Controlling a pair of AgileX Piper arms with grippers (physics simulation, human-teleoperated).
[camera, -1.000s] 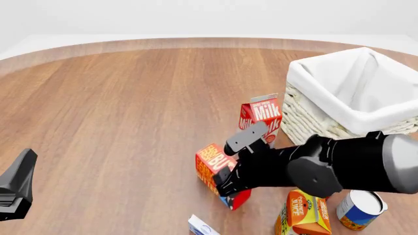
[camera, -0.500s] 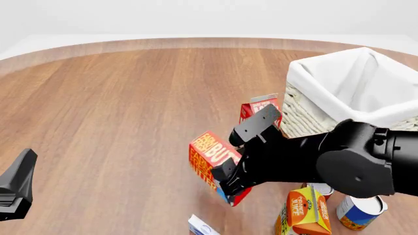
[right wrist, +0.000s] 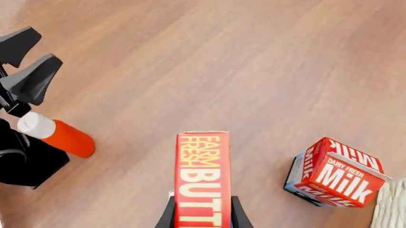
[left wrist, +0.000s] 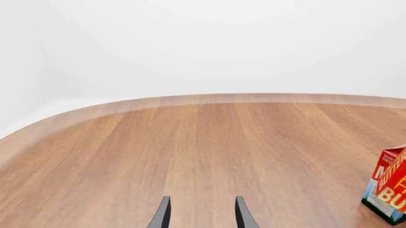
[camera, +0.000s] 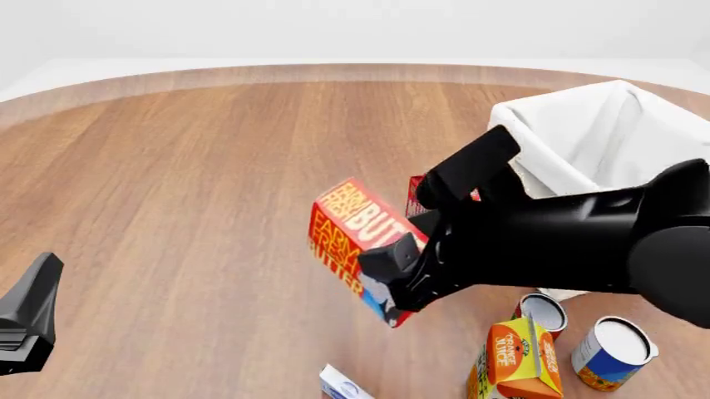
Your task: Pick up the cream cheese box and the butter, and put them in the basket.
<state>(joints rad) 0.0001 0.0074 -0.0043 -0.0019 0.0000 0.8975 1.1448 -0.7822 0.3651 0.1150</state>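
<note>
Butter in right gripper, milk carton just beside basket.

right gripper: fingers clamped, raised | left gripper: fingers apart, low

Cream cheese box cut by front view's bottom edge, milk carton and basket partly behind right arm

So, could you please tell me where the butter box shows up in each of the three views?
Front view: the butter sits centre frame, lifted off the table in the right gripper.
Right wrist view: bottom centre, between the gripper's fingers.
Left wrist view: cut off at the lower right edge.
Shared landmark: the milk carton, partly hidden behind the butter in the other two views.
</note>
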